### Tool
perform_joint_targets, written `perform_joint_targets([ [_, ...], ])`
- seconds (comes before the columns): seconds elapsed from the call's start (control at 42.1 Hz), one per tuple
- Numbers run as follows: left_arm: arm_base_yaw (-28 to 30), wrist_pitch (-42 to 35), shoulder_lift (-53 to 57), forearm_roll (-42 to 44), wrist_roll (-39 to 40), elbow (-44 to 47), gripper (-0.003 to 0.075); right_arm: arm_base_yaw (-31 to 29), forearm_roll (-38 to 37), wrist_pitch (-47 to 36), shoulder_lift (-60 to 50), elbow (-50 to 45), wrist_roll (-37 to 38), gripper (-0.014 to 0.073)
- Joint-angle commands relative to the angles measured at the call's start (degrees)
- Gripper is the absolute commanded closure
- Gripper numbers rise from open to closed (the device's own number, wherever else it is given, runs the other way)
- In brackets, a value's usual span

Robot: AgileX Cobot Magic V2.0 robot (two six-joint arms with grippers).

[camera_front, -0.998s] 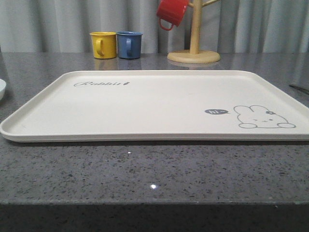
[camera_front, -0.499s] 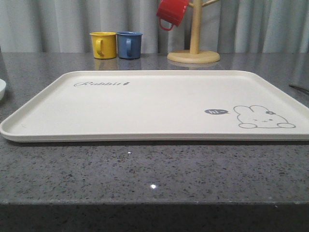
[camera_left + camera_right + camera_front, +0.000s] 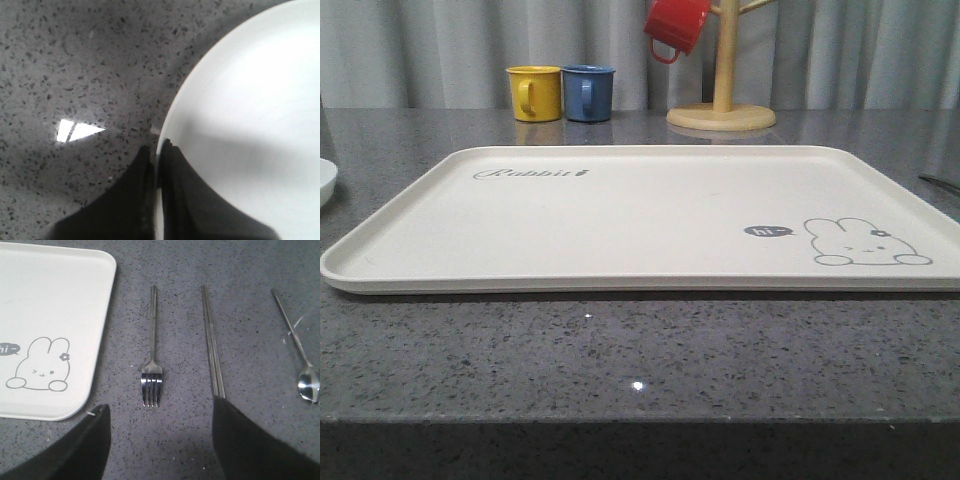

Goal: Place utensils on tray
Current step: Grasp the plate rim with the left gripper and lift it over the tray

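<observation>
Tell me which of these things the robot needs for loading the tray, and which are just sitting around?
Part of the job:
tray
fork
chopsticks
spoon
plate, its rim pinched in the left gripper

Just sitting around:
yellow mug
blue mug
red mug, hanging on the wooden mug stand

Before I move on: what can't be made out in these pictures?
- Plate: left wrist view crops most of it; front view shows a sliver at the edge.
- Left hand: fingers close on the plate's rim, lift not visible.
- Chopsticks: near ends hidden behind the right hand's finger.
- Spoon: bowl touches the frame edge.
</observation>
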State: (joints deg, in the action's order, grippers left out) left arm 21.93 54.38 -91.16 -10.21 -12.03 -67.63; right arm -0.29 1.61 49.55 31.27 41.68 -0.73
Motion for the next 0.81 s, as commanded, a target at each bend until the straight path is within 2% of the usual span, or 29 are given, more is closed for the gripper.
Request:
perform_joint_targets([
  [0.0, -0.15, 0.06, 3.41, -3.30, -1.05, -2.91, 0.0740, -0.26, -0.51, -3.37, 0.62, 1.70, -0.11, 0.0121],
  [0.166, -2.67, 3.02, 6.52, -11.65, -4.01, -7.32, 0.0740, -0.26, -0.51, -3.31, 0.62, 1.70, -0.11, 0.0121],
  [0.309, -8.97, 5.24, 7.10, -16.11, -4.01, -12.91, 0.0740, -0.26, -0.51, -3.30, 0.62, 1.70, -0.11, 0.0121],
  [0.594, -26.28, 2.13, 3.17, -16.69, 2.51, -17.34, 0.0740, -0.26, -0.51, -3.30, 0.62, 1.70, -0.11, 0.0121],
  [0.784, -34.05, 0.43, -2.45, -16.03, 4.09, -17.34, 0.0740, -0.26, -0.51, -3.35, 0.62, 1.70, -0.11, 0.0121],
])
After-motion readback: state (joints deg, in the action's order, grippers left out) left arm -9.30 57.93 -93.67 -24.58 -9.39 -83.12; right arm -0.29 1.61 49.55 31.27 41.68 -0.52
